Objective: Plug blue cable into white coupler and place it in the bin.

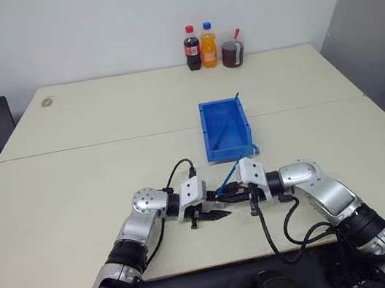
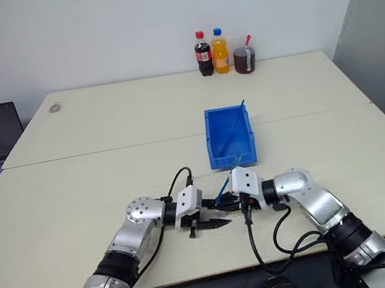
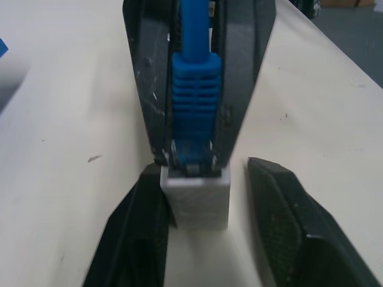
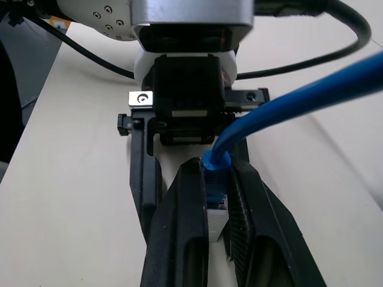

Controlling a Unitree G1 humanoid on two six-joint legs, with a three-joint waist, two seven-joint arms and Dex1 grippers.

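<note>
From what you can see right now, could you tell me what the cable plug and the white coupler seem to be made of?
Blue cable plug: looks like moulded soft plastic or rubber, matte, with ribbed strain-relief ridges. White coupler: apparently hard plastic, matte, with square-cut edges.

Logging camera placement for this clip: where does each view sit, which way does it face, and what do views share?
Left eye view: on the head, facing forward and down over the table, the bin and both arms.
Right eye view: same scene, beside it.
Left wrist view: along the left gripper, open around the white coupler.
Right wrist view: along the right gripper, shut on the blue cable.
Shared: both wrist views show the plug seated in the coupler.
</note>
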